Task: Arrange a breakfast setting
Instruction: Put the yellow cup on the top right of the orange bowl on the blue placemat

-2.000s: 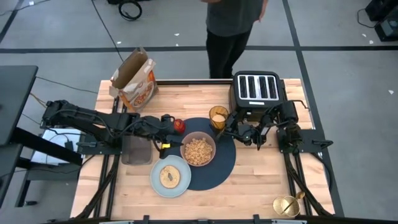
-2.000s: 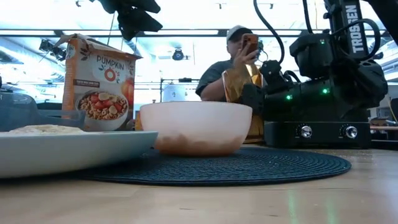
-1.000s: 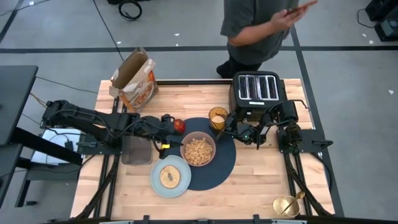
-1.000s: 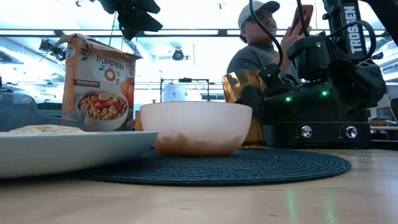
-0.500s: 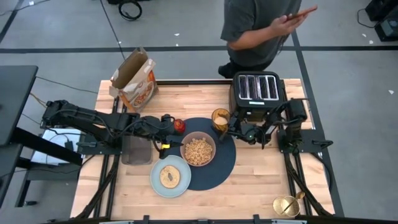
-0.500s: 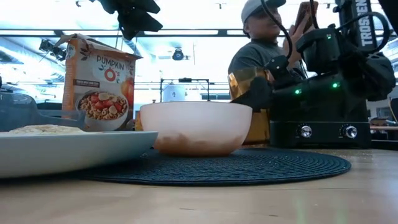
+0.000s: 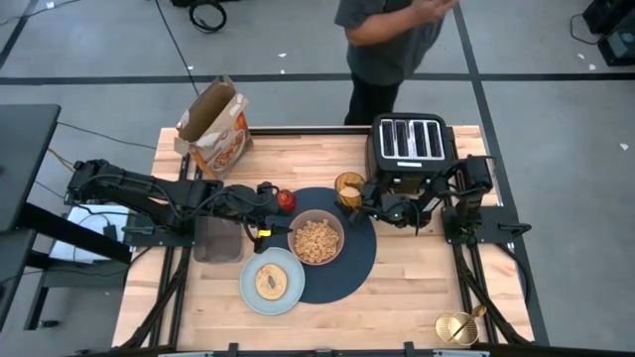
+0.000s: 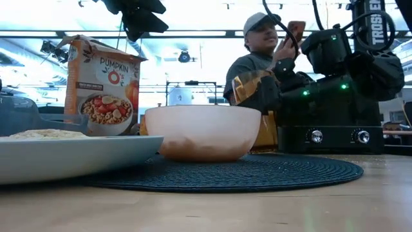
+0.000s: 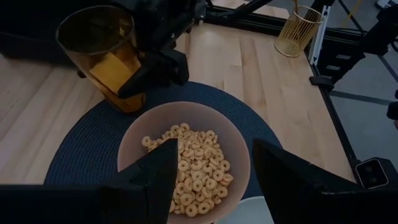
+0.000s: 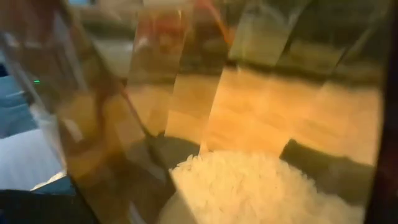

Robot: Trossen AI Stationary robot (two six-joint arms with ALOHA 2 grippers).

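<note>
Two dark jointed arms [image 7: 149, 193], black cables, green indicator lights, white lettering on right arm [image 8: 373, 26]

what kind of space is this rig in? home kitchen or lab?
Most likely a lab or open workshop, not a kitchen. The wooden table stands on a grey floor marked with tape lines, the low view shows strip ceiling lights and equipment behind, and a person stands by with a phone.

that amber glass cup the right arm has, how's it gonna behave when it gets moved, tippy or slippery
Probably a bit tippy: the amber glass cup looks taller than its base is wide and already leans in the right gripper, its base off the navy placemat. Its smooth faceted wall may slip against the fingers. It looks like glass, so likely fragile, and the pale contents could spill.
</note>
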